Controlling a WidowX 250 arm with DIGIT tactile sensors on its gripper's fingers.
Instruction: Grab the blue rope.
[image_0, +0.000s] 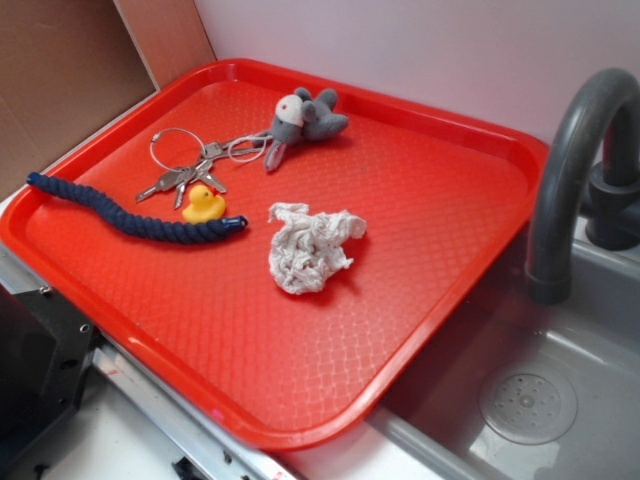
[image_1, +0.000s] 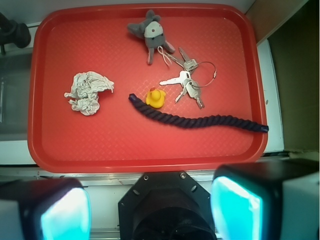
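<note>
Exterior view: set off one corner of the red tray (image_0: 420, 330), looking down at a slant, fairly near, with the grey faucet (image_0: 570, 170) and sink (image_0: 540, 400) at right. Wrist view: looking straight down from above the tray's near edge (image_1: 150, 164), further up, with two finger pads (image_1: 235, 210) at bottom. Shared by both: whole tray, blue rope (image_0: 130, 215) (image_1: 200, 120), yellow duck (image_0: 203, 205) (image_1: 156, 97), keys (image_0: 185, 170) (image_1: 187, 82), crumpled cloth (image_0: 308, 247) (image_1: 87, 92), grey plush toy (image_0: 305, 120) (image_1: 150, 32).

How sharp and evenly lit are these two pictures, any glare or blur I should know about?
Exterior view: soft, even light, faint shadows, mild sheen on the red tray; the blue rope is sharp. Wrist view: tray contents crisp, but the fingers at the bottom edge are blurred, with bright cyan glare on their pads.
</note>
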